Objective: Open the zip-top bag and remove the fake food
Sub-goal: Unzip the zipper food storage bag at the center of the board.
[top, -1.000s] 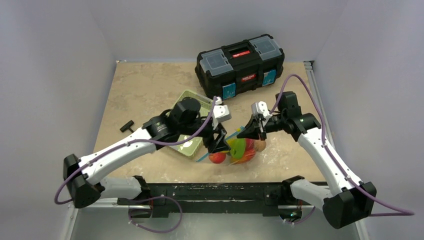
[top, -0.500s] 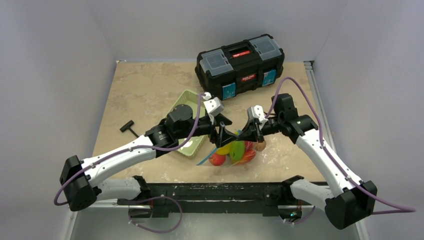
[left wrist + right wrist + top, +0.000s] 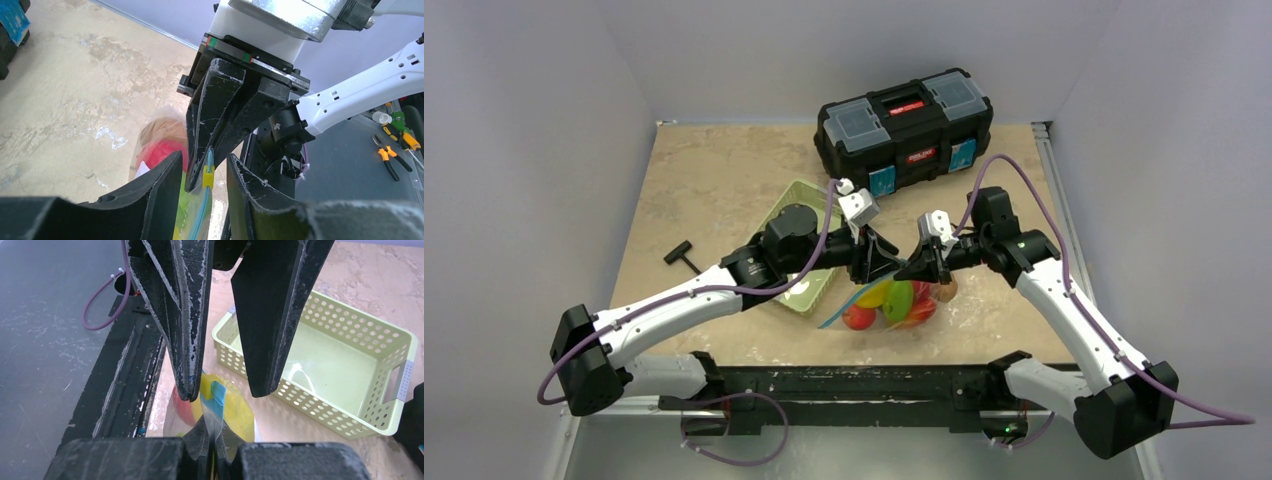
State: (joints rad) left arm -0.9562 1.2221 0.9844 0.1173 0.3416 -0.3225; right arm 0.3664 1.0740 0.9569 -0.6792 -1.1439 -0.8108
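The zip-top bag [image 3: 894, 303] hangs onto the table near the front, holding the fake food [image 3: 898, 299]: red, green, yellow, orange and brown pieces. My right gripper [image 3: 916, 268] is shut on the bag's top edge; in its wrist view the shut gripper [image 3: 212, 422] pinches the teal-blue zip strip [image 3: 217, 399]. My left gripper [image 3: 882, 264] faces it, open. Its gripper [image 3: 204, 157] straddles the yellow slider [image 3: 208, 176] without touching it. The slider [image 3: 205, 386] also shows in the right wrist view, between the left fingers [image 3: 187, 340].
The pale green lattice basket [image 3: 800, 197] lies left of the bag, partly under my left arm; it also shows in the right wrist view [image 3: 345, 375]. A black toolbox [image 3: 904, 125] stands at the back. A small black T-shaped tool [image 3: 679, 254] lies at the left.
My left gripper has risen from the bag's side and swung right, so its open fingers now straddle the slider. My right gripper has stayed in place, still holding the bag's top.
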